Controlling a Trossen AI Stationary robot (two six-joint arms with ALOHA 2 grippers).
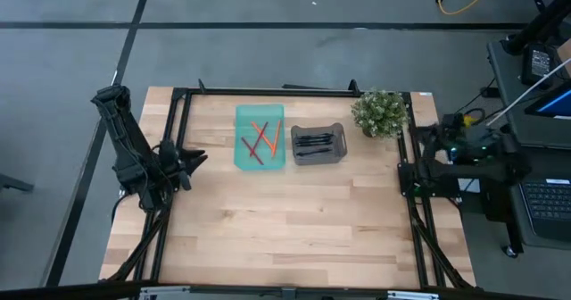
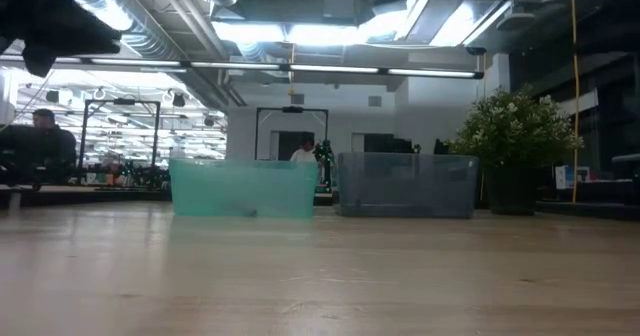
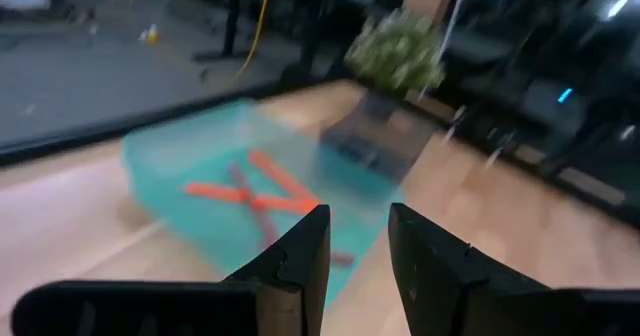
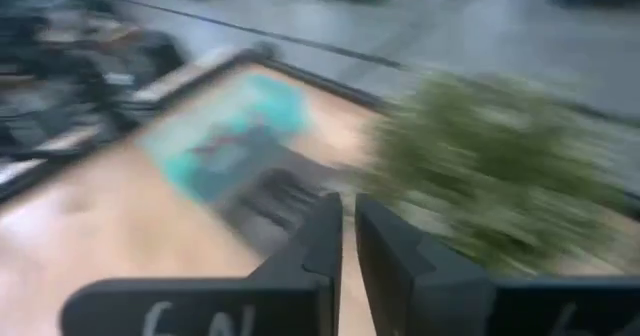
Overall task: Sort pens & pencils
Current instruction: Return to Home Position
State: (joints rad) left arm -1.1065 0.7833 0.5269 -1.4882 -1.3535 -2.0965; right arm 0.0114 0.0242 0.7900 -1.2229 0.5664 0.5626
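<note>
The left arm (image 1: 134,148) sits folded at the left edge of the worktop (image 1: 285,220). Its jaws point toward the bins, a little spread, with nothing between them. The right arm (image 1: 446,153) is tucked at the right edge beside the plant (image 1: 381,112). Its jaws are almost pressed together and also hold nothing. Both arms stand well apart from the bins, which fits a parked pose rather than a reach.

Farther in, the green bin (image 1: 241,162) and the grey bin (image 1: 340,130) stand side by side near the back. The pencils (image 1: 261,139), orange and red, lie crossed inside the green bin. The pens (image 1: 314,142), all black, lie roughly parallel in the grey one. Keeping each kind in its own bin is the point of the job, and with no stick showing on the wood outside them, the sorting looks done.

The worktop is pale jointed wood with a black frame along its sides and back. From table height, both bins are translucent and the plant rises beyond the grey one. Behind that is a large workshop with strip lights, ceiling ducts and metal racks. One person (image 2: 45,136) sits far off at the left and another (image 2: 303,153) shows between the bins. From above, there is grey floor around the worktop and a yellow cable (image 1: 464,1) at the back right.
</note>
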